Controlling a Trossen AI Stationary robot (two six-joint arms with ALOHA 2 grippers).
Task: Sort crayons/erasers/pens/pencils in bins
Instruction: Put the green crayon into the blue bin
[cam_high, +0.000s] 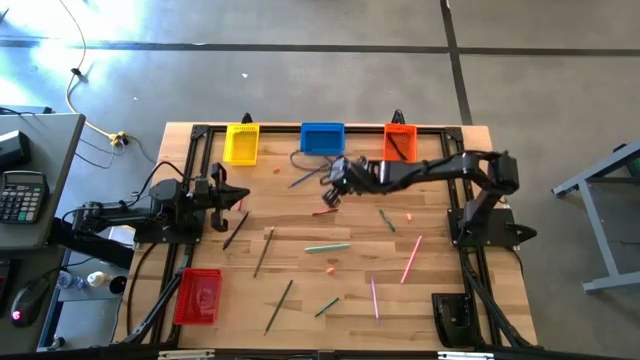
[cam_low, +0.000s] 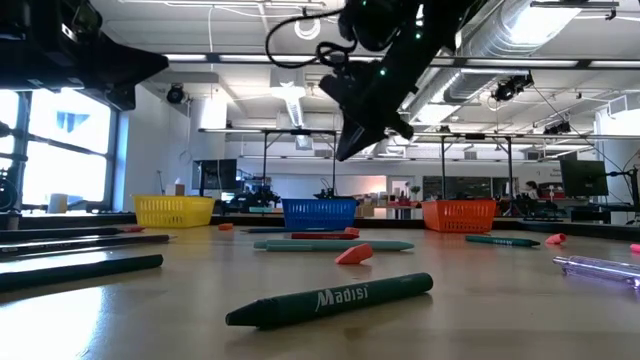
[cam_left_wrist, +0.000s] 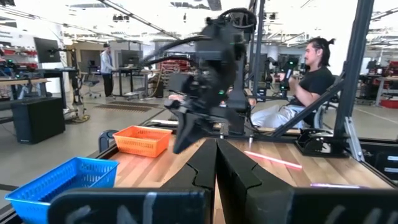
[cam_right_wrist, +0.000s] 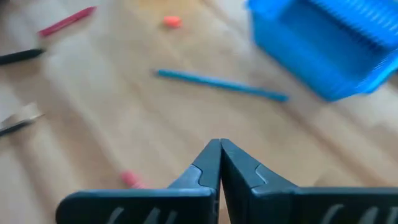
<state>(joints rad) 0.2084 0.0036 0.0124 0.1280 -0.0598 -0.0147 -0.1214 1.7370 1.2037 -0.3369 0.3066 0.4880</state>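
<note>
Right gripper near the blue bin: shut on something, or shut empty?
Shut and empty. In its wrist view the right gripper shows fingertips pressed together with nothing between them, above bare wood beside the blue bin.

Pale striped wood grain across the table (cam_high: 300, 262), framed in black. Along the far edge, a yellow bin (cam_high: 241, 143), a blue bin (cam_high: 322, 138) and an orange bin (cam_high: 400, 141), all with ribbed mesh walls; a red bin (cam_high: 198, 296) at the near left corner. Scattered over the wood: bright pink pens (cam_high: 411, 259), a teal stick (cam_high: 327, 247), a dark green crayon (cam_low: 330, 299) lettered in white, a pink-red eraser (cam_low: 354, 254). Arms and grippers dark throughout.
</note>
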